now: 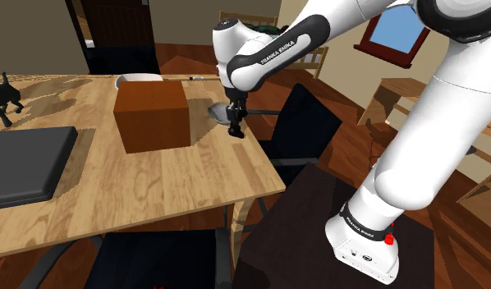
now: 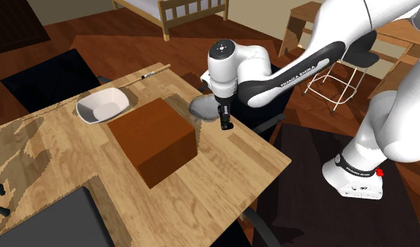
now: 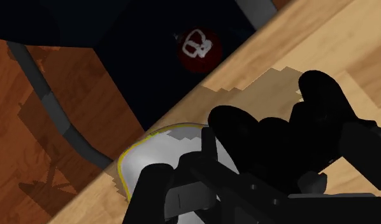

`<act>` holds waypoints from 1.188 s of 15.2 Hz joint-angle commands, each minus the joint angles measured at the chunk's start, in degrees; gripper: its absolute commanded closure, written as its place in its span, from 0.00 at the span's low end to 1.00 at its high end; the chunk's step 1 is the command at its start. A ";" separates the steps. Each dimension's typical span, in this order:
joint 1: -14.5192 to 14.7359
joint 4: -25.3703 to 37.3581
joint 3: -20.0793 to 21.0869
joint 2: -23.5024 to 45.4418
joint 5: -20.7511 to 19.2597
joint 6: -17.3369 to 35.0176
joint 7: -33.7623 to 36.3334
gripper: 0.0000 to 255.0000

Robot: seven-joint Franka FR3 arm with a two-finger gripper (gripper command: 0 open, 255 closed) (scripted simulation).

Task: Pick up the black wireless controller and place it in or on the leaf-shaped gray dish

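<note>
My gripper [image 1: 234,129] hangs low over the wooden table [image 1: 153,197] near its edge, just beside the leaf-shaped gray dish [image 1: 214,111]. In the wrist view the black wireless controller [image 3: 278,130] sits clasped between my fingers [image 3: 156,191], its lobed body partly over the yellow-rimmed dish [image 3: 158,156]. From the second exterior view the gripper [image 2: 225,123] stands at the dish [image 2: 201,107] on the side nearer the table edge. The controller itself blends with the black hand in both outer views.
A brown box [image 1: 152,115] stands close beside the dish. Behind it lies a white bowl [image 2: 102,105] and a thin stick [image 2: 151,73]. A dark flat slab [image 1: 22,164] and a black animal figure [image 1: 4,97] sit farther along. A black chair [image 1: 305,123] stands past the edge.
</note>
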 commanded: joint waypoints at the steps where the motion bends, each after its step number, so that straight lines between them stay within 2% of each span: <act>1: -0.17 0.66 0.83 -0.26 14.07 -2.60 -0.71 1.00; 11: -0.57 4.38 1.37 -3.99 15.28 -9.90 -2.21 1.00; 12: -0.86 3.33 1.07 -4.32 12.78 -8.48 -2.27 1.00; 13: -0.86 3.33 1.07 -4.32 12.78 -8.48 -2.27 0.00; 15: -1.90 10.45 0.07 2.58 16.29 -12.10 -15.96 0.00; 18: -2.30 10.27 0.17 3.84 16.45 -11.13 -17.34 0.00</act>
